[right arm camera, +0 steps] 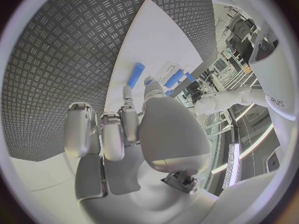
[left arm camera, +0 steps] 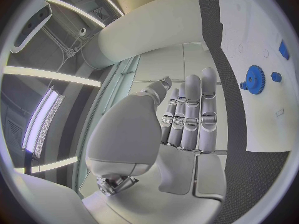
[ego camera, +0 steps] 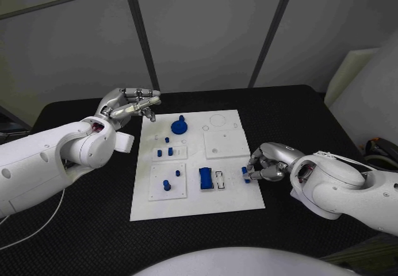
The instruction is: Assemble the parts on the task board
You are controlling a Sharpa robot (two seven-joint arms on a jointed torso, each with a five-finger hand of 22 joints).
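The white task board (ego camera: pixel 197 198) lies in the middle of the black table. On it are a blue gear-shaped part (ego camera: pixel 179 125), several small blue pegs (ego camera: pixel 165 152) and a blue block (ego camera: pixel 205 178) beside a white slotted piece (ego camera: pixel 219 179). My right hand (ego camera: pixel 266 163) is at the board's right edge and reaches for a small blue part (ego camera: pixel 246 174) on the board. In the right wrist view that hand (right arm camera: pixel 137 129) curls in, with a blue peg (right arm camera: pixel 136 75) beyond it. My left hand (ego camera: pixel 129 106) hovers by the board's far left corner, fingers (left arm camera: pixel 190 117) partly curled and holding nothing.
A raised white square plate (ego camera: pixel 225 144) and a ring outline (ego camera: pixel 218 121) sit on the board's far right. In the left wrist view the blue gear (left arm camera: pixel 254 78) stands on the board (left arm camera: pixel 261 124). Black table (ego camera: pixel 290 109) surrounds the board.
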